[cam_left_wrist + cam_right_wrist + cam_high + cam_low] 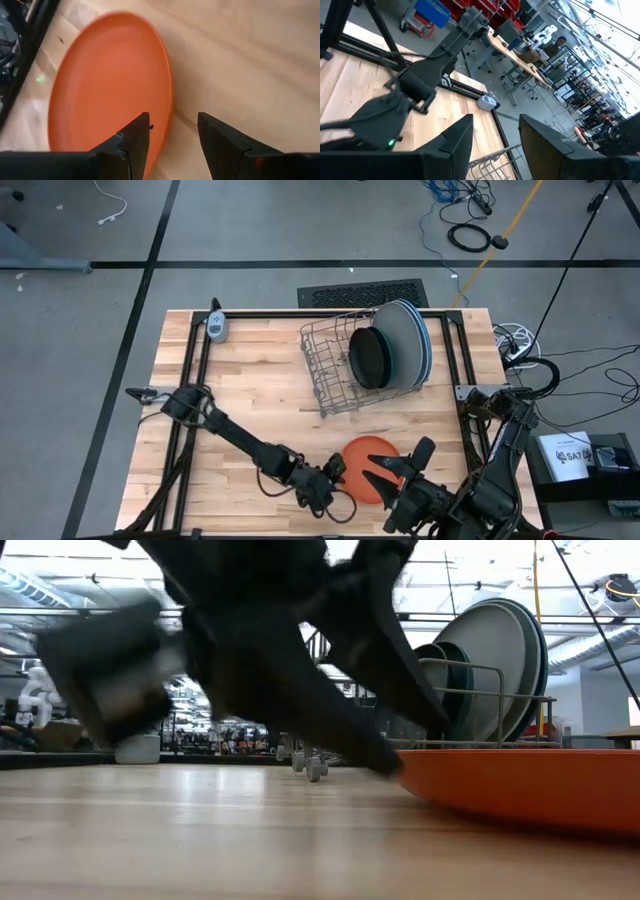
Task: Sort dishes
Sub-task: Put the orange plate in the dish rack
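The orange plate (375, 465) lies flat on the worktop (250, 400), near its front edge. The left pincer (172, 135) is spread at the plate's rim. The right pincer (495, 135) is spread too, holding nothing.

The left half of the tabletop (250, 380) is lying bare, leaving a hand free passage there, while the wire rack (335, 370) with its upright plates (405, 340) is blocking the far right part. Near the front edge, the orange plate (372, 465) is lying flat, and the left hand (335, 475) is down close to it, while the right hand (385, 470) is high above the table.
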`<action>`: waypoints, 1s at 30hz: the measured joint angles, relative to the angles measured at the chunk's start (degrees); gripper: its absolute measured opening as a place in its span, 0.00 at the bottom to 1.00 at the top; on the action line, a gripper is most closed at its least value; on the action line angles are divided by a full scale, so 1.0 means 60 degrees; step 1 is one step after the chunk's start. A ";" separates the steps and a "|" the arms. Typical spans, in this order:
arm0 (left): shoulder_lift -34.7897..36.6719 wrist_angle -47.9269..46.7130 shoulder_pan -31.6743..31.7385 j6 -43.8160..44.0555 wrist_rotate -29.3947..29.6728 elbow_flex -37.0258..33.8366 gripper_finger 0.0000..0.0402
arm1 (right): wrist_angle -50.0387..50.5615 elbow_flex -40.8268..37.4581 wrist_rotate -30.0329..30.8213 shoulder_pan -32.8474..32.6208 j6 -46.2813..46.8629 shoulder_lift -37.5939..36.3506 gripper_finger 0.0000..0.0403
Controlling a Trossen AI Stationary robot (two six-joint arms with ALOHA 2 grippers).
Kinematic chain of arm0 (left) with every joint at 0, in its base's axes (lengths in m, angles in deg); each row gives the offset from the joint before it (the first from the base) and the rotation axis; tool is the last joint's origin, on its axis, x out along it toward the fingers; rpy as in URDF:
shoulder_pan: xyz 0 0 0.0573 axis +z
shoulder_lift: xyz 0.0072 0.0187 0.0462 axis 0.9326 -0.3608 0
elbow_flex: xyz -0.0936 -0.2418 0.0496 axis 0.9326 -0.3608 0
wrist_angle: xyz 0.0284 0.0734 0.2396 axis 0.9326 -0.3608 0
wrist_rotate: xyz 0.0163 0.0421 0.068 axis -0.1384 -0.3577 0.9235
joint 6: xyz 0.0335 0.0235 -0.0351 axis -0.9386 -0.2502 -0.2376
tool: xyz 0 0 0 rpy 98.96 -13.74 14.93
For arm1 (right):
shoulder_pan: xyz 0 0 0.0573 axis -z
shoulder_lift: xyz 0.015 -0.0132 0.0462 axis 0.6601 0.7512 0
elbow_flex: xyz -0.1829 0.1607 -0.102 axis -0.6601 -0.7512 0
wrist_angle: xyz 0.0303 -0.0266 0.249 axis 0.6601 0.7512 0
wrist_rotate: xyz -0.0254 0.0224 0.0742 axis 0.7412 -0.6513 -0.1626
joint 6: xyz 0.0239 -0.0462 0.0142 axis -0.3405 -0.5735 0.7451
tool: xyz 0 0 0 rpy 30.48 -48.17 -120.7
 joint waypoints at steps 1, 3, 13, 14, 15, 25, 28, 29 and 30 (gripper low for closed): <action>-0.0203 -0.0030 -0.0007 -0.0233 0.0217 0.0153 0.41 | 0.0000 0.0000 -0.0001 0.0000 0.0000 0.0000 0.38; -0.0555 -0.0042 -0.0007 -0.0449 0.0286 0.0471 0.41 | 0.0004 0.0000 -0.0005 0.0000 0.0002 0.0000 0.38; -0.1666 -0.0890 0.0191 -0.0408 -0.0160 0.2046 0.32 | 0.0101 0.0000 -0.0022 0.0000 0.0040 0.0000 0.38; -0.1692 -0.1027 0.0200 -0.0414 -0.0113 0.2132 0.27 | 0.0136 0.0000 -0.0023 0.0000 0.0053 0.0000 0.38; -0.1701 -0.1135 0.0210 -0.0436 -0.0078 0.2197 0.21 | 0.0183 0.0000 -0.0024 0.0000 0.0087 0.0000 0.38; -0.1527 -0.2322 0.0312 0.0257 -0.0010 0.3407 0.01 | 0.0266 0.0000 -0.0026 -0.0011 0.0153 0.0000 0.38; -0.0970 -0.2537 0.0263 0.0406 0.0053 0.3743 0.01 | 0.0266 0.0000 -0.0022 -0.0093 0.0088 0.0000 0.38; -0.0728 -0.2546 0.0260 0.0570 0.0162 0.3772 0.01 | 0.0263 0.0000 0.0011 -0.0138 0.0031 0.0000 0.38; -0.0467 -0.2544 0.0267 0.0809 0.0326 0.3784 0.01 | 0.0266 0.0000 0.0076 -0.0223 -0.0054 0.0000 0.38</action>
